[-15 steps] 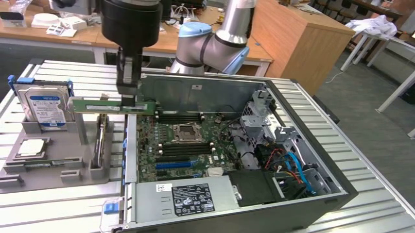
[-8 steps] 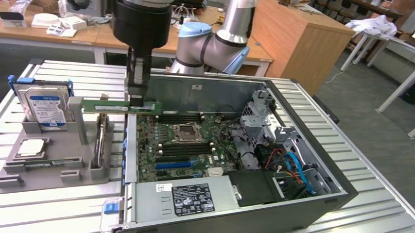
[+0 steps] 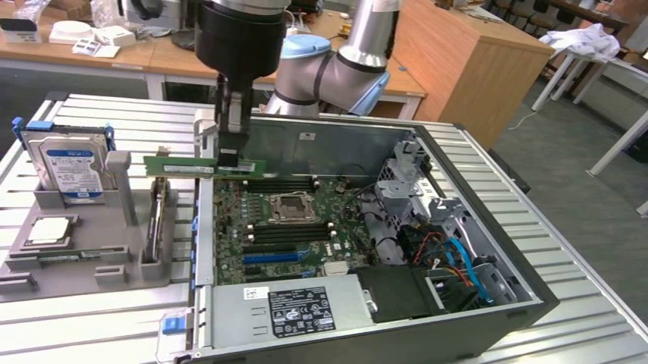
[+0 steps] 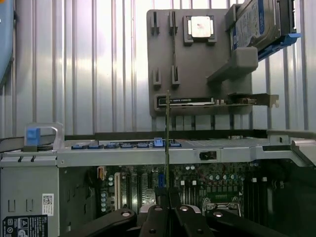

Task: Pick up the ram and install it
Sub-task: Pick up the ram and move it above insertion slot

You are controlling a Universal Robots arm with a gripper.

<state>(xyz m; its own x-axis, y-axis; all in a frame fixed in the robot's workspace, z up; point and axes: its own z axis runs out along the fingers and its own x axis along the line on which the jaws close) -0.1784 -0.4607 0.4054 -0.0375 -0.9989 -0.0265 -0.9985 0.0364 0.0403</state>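
Silver arm (image 3: 366, 34), pale blue joint caps (image 3: 303, 44), black hand (image 3: 231, 161)

The scene is brightly, evenly lit; glare is thrown off the ribbed table (image 4: 89, 64), while the case (image 3: 303, 144) interior is left in soft shadow.

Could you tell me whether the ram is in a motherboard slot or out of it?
Out. The gripper is shut on the ram, holding it level in the air above the motherboard, not pressed into any slot.

Two ram (image 3: 182, 167) sticks, one hard drive (image 3: 69, 168), one processor chip (image 3: 51, 231) (silver, square), one open computer case (image 3: 324, 140).
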